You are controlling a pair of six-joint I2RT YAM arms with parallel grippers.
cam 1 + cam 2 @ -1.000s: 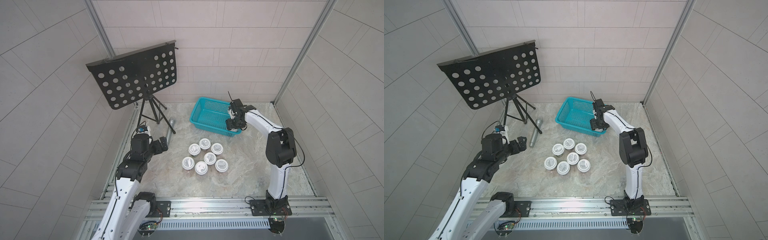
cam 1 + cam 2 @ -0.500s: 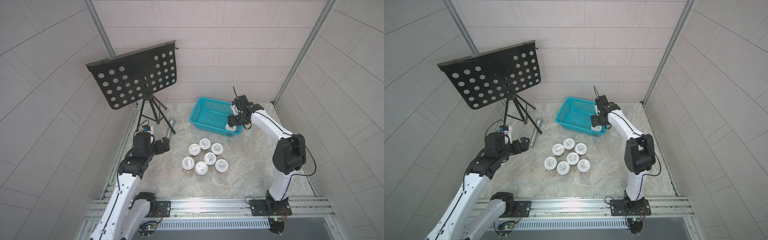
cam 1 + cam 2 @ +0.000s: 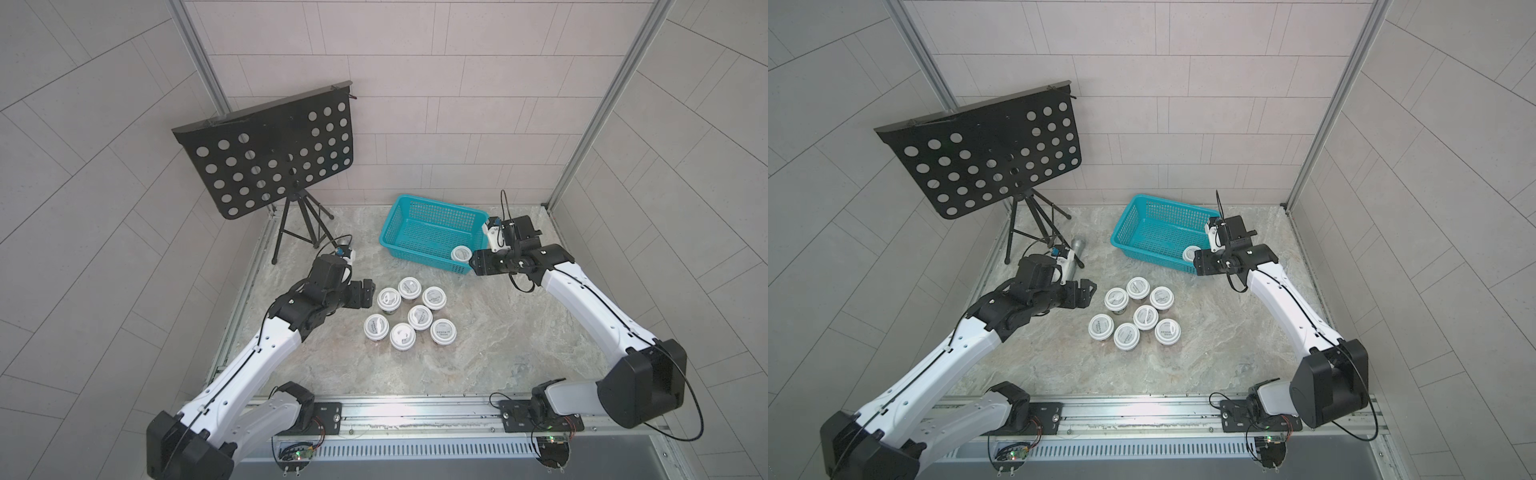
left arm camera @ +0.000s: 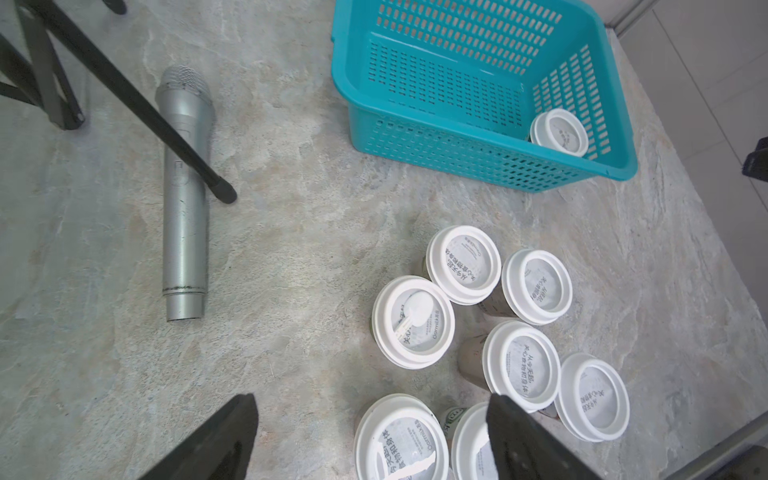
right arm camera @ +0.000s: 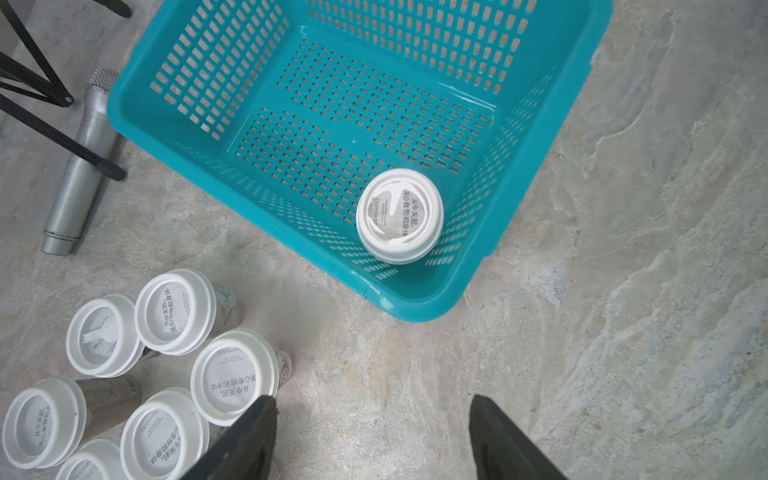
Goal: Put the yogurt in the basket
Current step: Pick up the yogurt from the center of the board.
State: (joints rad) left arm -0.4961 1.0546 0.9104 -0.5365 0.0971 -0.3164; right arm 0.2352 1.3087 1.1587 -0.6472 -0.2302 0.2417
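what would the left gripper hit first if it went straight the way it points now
Probably the yogurt cup framed between the left gripper's open jaws; height above it is unclear.

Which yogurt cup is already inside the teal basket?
The single white-lidded round yogurt cup standing upright in a corner of the teal lattice plastic basket, beside the right hand; the other seven cups cluster outside on the marble table.

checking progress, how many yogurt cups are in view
8. One cup stands in the basket, in its corner nearest the right gripper; seven cups stand clustered on the table. None seem hidden.
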